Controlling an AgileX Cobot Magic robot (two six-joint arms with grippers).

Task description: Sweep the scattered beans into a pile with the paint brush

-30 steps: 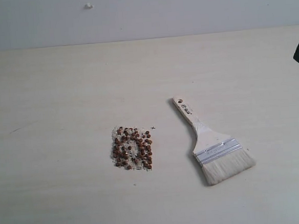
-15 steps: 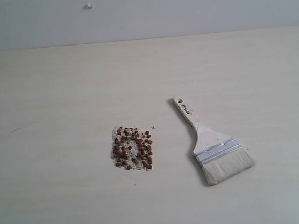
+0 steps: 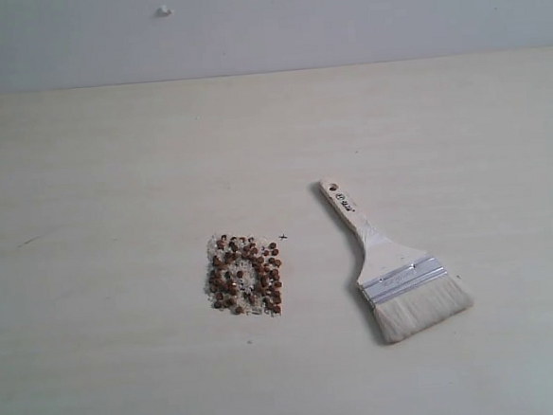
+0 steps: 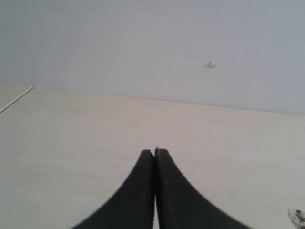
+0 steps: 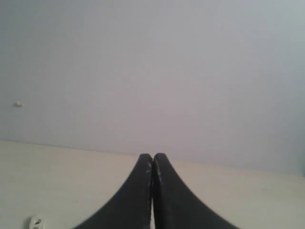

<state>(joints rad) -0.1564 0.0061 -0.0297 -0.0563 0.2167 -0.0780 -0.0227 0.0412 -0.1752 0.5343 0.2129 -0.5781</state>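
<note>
The beans (image 3: 244,274) lie as a tight reddish-brown patch mixed with white grains, left of centre on the pale table (image 3: 112,162). To their right the paint brush (image 3: 395,275) lies flat, its handle end with the hole pointing away and its whitish bristles toward the near edge. Neither gripper shows in the exterior view. In the left wrist view my left gripper (image 4: 155,150) is shut and empty above bare table, with a few beans (image 4: 298,215) at the picture's corner. My right gripper (image 5: 152,155) is shut and empty; the paint brush handle tip (image 5: 35,222) just shows.
A plain light wall (image 3: 339,18) runs behind the table, with a small white bump (image 3: 164,11) on it. A tiny dark mark (image 3: 282,236) sits on the table just beyond the beans.
A dark part of the right arm at the exterior view's right edge one second ago has left the picture. Beans and brush have not moved.
</note>
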